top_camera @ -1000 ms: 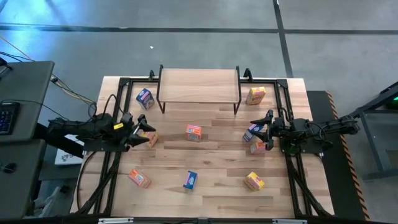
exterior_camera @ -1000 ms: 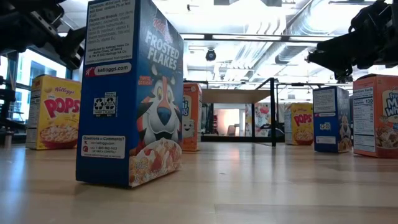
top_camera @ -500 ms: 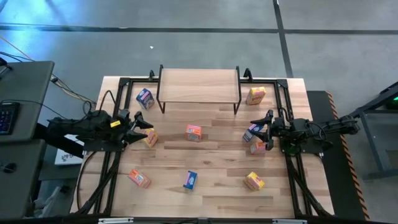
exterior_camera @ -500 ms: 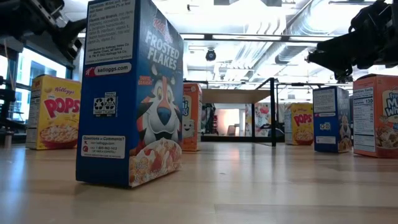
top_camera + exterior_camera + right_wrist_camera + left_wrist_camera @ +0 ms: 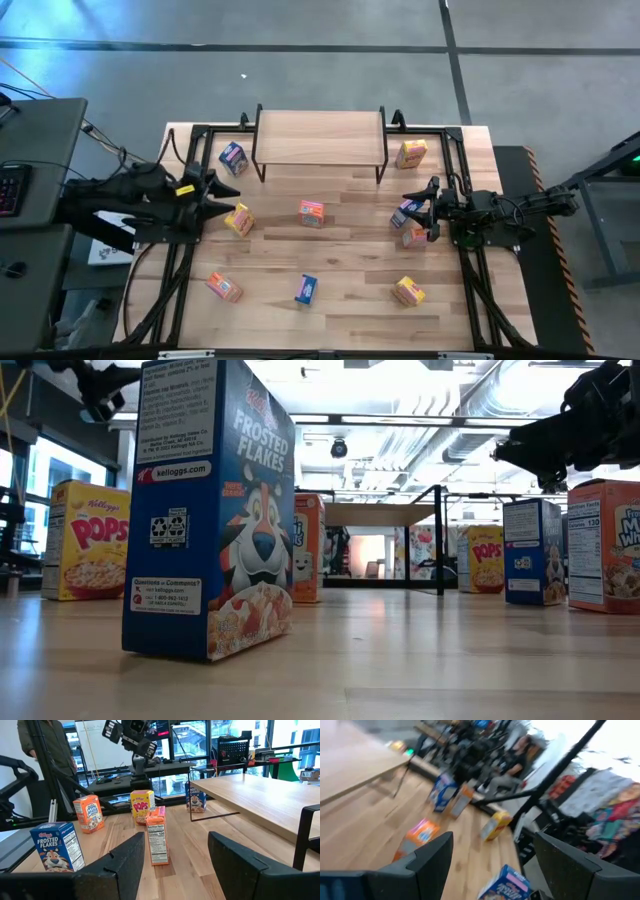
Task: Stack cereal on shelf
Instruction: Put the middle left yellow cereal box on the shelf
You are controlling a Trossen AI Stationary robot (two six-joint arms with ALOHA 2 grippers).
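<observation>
Overhead and low views of a two-arm cell at the start of a stacking job. The shelf (image 5: 320,136) stands at the far edge of the worktop (image 5: 350,300) with nothing on its plank. The cereal is scattered across the worktop: a blue box (image 5: 233,157) just left of the shelf, a yellow box (image 5: 411,153) just right of it, an orange-red box (image 5: 312,212) in the middle, and three more along the near edge, among them a blue Frosted Flakes box (image 5: 306,289).

Your left hand (image 5: 222,193) hangs raised above the worktop, fingers spread wide and holding nothing, just beside a yellow box (image 5: 239,220). Your right hand (image 5: 420,205) hovers at the right side, fingers (image 5: 125,857) parted and empty, over a blue box (image 5: 403,214) and an orange-red box (image 5: 414,237) that stand very close together.

Risks from here, as judged:
- On the right, a descent onto one of the paired boxes could clip its neighbour and topple it, because the two leave little room for a finger between them.
- On the left, the yellow box sits askew to the hand; closing across a corner could spin or tip it.
- The shelf's thin black legs flank both nearest boxes; a low carry could snag them.
</observation>
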